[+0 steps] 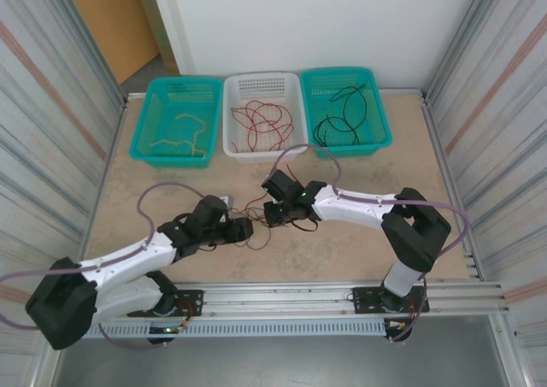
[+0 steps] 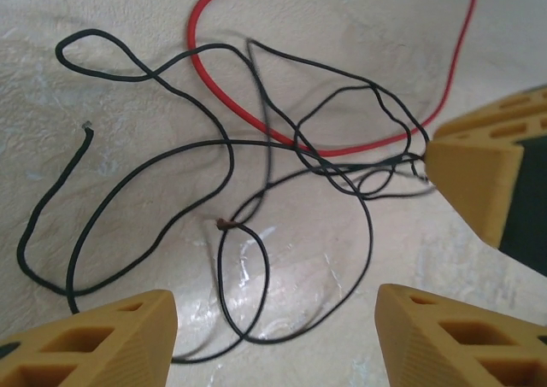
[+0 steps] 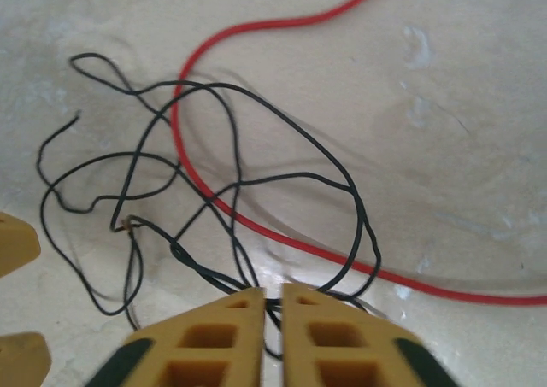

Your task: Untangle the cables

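Three baskets are seen from above along the far edge of the desk (image 1: pixel 410 169). A teal left basket (image 1: pixel 141 126) holds a yellow-tan cable (image 1: pixel 181 139), a white middle basket (image 1: pixel 231 122) holds red cables (image 1: pixel 261 124), and a teal right basket (image 1: pixel 382 122) holds black cables (image 1: pixel 342 124). Near the desk's middle, a tangle of thin cables (image 1: pixel 255 225) lies between the left end effector (image 1: pixel 244 230) and the right end effector (image 1: pixel 275 213), which are close together over it.

From the left wrist, the left end effector's fingers (image 2: pixel 94 340) are seen spread wide, with nothing gripped. Loops of a black cable (image 2: pixel 231 143) lie flat on the desk ahead of them. A red cable (image 2: pixel 191 41) arcs around the far side of those loops. At the right edge, a finger of the right end effector touches the black strands.

From the right wrist, the right end effector's fingertips are seen pressed together, pinching strands of the black cable. The red cable is crossed by the black loops and runs off to the right.
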Controlling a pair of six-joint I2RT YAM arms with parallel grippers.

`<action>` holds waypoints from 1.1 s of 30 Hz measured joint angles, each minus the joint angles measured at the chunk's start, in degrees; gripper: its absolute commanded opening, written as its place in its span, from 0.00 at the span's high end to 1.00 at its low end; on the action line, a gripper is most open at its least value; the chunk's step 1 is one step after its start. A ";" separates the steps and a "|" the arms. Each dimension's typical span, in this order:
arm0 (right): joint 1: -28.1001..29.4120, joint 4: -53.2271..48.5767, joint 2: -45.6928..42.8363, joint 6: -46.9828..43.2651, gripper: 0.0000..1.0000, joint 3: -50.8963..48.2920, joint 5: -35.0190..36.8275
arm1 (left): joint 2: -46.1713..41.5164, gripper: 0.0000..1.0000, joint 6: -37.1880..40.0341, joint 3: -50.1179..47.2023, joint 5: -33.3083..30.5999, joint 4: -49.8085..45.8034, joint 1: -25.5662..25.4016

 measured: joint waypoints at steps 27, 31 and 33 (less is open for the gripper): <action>4.79 -0.76 -13.03 4.17 1.00 -3.52 6.88 | 22.27 0.61 9.22 16.81 -5.11 1.07 -0.17; 4.57 -1.16 -16.74 5.33 1.00 -4.42 7.80 | 22.64 0.66 10.47 17.44 -6.62 -1.95 -0.52; 4.35 -1.44 -18.45 5.75 1.00 -4.98 8.46 | 23.71 0.72 10.88 17.53 -6.80 -2.36 -0.55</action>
